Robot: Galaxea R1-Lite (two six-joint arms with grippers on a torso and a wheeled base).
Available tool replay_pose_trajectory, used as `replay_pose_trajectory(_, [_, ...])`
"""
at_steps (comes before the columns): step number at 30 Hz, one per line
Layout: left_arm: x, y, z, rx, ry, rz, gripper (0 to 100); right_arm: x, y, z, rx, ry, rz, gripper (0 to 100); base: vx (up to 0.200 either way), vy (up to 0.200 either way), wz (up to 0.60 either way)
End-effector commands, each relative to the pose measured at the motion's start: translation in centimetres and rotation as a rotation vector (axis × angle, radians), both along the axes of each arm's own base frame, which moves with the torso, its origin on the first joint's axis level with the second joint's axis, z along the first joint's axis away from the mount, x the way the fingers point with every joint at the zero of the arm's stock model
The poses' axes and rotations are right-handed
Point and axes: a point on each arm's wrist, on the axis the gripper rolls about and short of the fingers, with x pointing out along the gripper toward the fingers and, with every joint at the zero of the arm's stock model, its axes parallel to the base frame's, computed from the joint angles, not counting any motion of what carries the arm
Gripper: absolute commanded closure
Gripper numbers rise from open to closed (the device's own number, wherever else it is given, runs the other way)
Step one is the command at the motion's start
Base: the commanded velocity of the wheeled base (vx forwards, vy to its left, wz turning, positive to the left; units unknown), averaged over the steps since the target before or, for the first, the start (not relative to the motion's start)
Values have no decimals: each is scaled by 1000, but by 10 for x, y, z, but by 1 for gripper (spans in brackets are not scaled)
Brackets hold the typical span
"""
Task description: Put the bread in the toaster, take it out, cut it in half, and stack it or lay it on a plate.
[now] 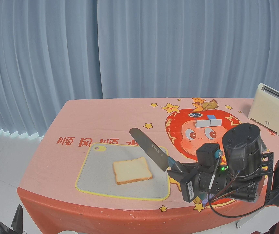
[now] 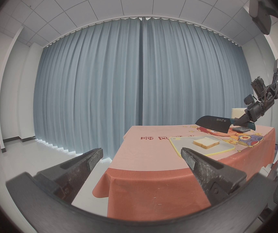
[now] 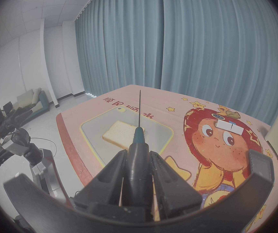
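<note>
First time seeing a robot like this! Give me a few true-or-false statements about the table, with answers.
1. The right gripper holds a knife. True.
2. The bread sits on a plate. False: it lies on the board.
3. The bread is already cut in half. False: it is one whole slice.
4. The left gripper is open and empty. True.
5. The knife is pressed into the bread. False: it hangs in the air, clear of the bread.
</note>
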Motion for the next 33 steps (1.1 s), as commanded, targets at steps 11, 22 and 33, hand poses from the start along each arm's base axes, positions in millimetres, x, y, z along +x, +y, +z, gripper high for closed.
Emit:
replay_pose_trajectory(11, [1,0,-5,9,11,-16,0,-11,15,-10,-16,10,55,100,0,0,0])
replay_pose_trajectory(22, [1,0,-4,4,0,-14,0,-10,16,-14,-27,16,54,100,0,0,0])
replay_pose_trajectory(33, [-2,-1,20,-11,-218,-42,0,-16,19,-18,-39,22,76,100,0,0,0])
